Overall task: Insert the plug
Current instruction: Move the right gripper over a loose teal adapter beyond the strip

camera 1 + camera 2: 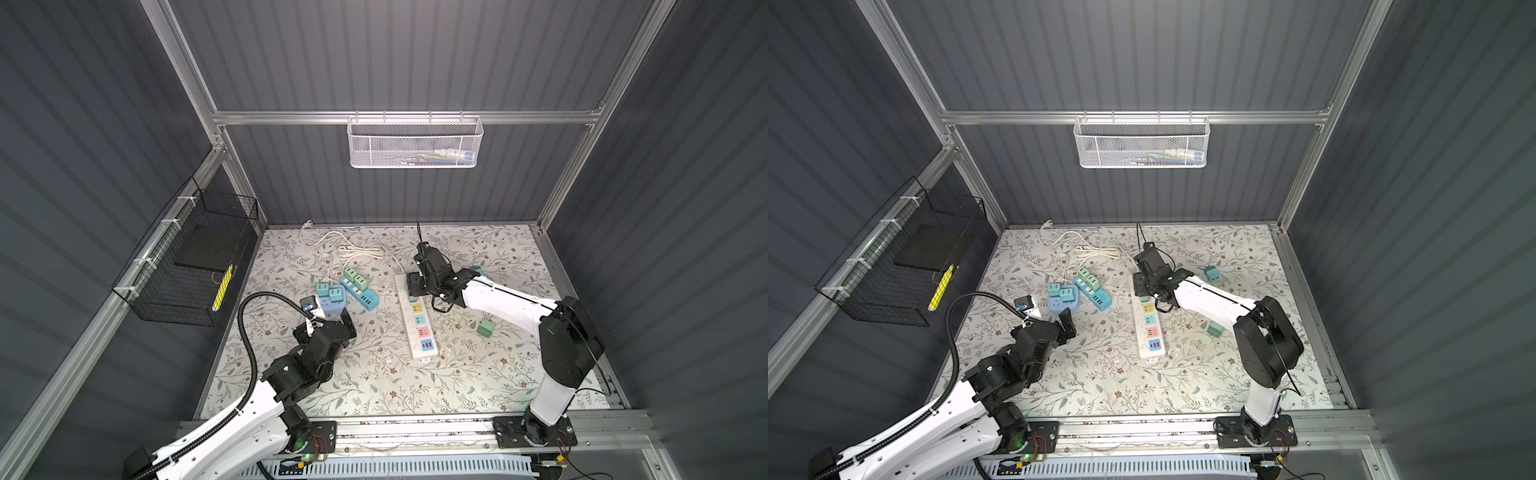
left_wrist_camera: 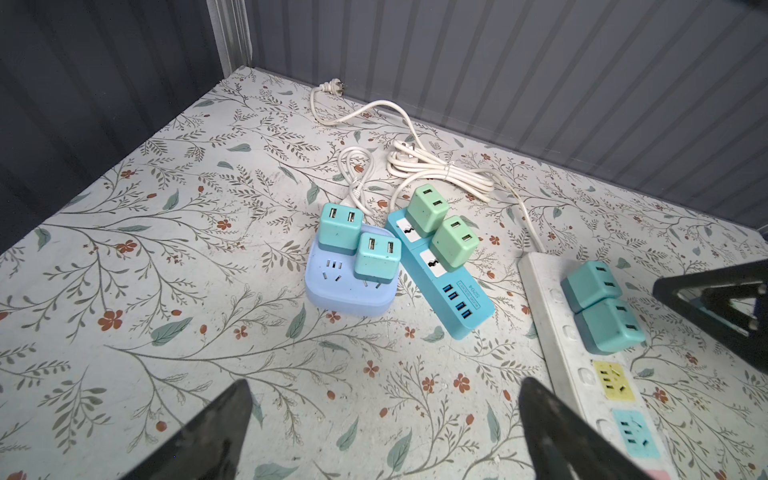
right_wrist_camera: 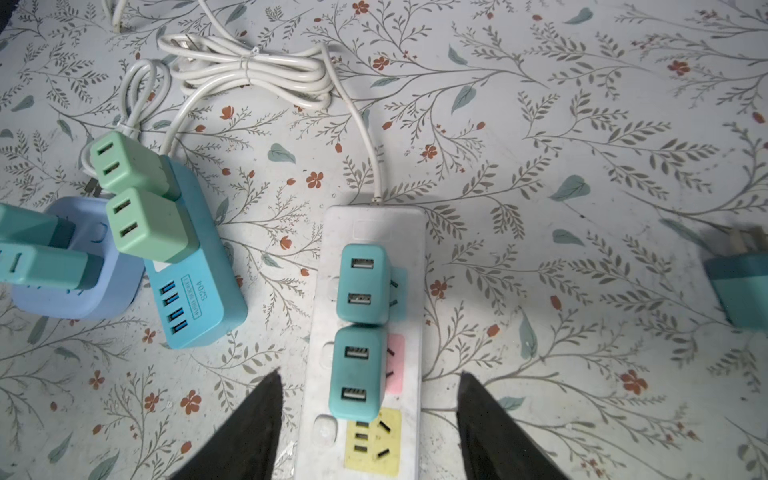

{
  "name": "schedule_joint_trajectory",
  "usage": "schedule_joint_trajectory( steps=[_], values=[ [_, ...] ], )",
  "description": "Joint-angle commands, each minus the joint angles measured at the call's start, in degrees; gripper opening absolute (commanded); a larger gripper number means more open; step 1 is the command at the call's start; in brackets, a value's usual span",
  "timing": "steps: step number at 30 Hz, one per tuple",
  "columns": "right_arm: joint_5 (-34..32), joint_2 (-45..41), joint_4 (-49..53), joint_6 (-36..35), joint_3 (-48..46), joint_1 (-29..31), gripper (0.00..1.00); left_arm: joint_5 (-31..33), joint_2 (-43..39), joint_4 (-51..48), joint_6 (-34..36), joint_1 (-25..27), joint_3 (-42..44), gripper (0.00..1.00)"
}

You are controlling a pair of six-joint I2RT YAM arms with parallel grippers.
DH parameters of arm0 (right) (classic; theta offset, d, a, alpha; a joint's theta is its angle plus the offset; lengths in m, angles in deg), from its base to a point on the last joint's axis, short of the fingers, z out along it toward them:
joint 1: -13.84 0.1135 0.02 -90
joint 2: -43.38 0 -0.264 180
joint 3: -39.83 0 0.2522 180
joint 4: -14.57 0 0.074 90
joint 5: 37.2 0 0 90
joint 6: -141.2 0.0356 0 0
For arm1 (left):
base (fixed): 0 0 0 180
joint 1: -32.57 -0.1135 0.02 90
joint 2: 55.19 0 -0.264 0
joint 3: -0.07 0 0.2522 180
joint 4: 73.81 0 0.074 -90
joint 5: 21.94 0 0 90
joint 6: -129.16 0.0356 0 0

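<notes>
Two teal plugs [image 3: 363, 282] look seated in the power strip [image 3: 374, 224] ahead of my released, empty right hand [image 3: 370, 376]; a green plug [image 1: 485, 328] remains loose.

The white strip [image 3: 374, 224] lies flat on the worktop [image 3: 540, 166], its cord [image 3: 365, 137] leaving one end. A teal plug [image 3: 363, 282] stands in the teal socket [image 3: 401, 291] nearest the cord. A second teal plug [image 3: 357, 372] stands in the pink socket [image 3: 395, 361], touching the first. The yellow socket [image 3: 374, 440] beyond is bare. A third teal plug [image 3: 739, 286] lies on its side, prongs showing, well apart from the strip. A green plug [image 1: 485, 328] lies near the strip's side.
</notes>
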Motion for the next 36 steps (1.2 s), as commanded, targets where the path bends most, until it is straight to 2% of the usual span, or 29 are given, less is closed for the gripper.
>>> schedule_joint_trajectory(
  steps=[1,10,16,20,25,30,36],
  values=[
    [-0.3,3.4,4.0,0.0,0.7,-0.6,0.66,-0.1,-0.6,0.2,1.0,-0.1,-0.8,1.00],
    [-1.3,5.5,3.8,0.5,-0.5,-0.8,0.65,0.1,-2.0,-0.6,1.3,-0.1,-0.4,1.00],
    [-2.9,-1.2,6.0,1.5,-1.1,-0.9,0.68,-0.3,-1.4,0.8,2.2,-0.1,-0.3,1.00],
    [-7.3,-7.9,12.3,7.1,-4.5,-3.2,0.74,-2.4,0.3,2.8,3.0,-0.2,-0.6,1.00],
    [-10.6,-15.0,22.9,17.2,-12.3,-10.0,0.78,-5.6,3.5,4.5,4.1,-0.1,-1.4,1.00],
    [-5.3,-20.9,23.5,22.7,-22.7,-16.6,0.80,-7.1,5.8,4.3,4.8,-0.1,-2.8,1.00],
    [-1.1,-19.9,21.3,24.2,-26.9,-19.0,0.78,-9.0,7.6,4.6,5.2,-0.1,-3.9,1.00]
  ],
)
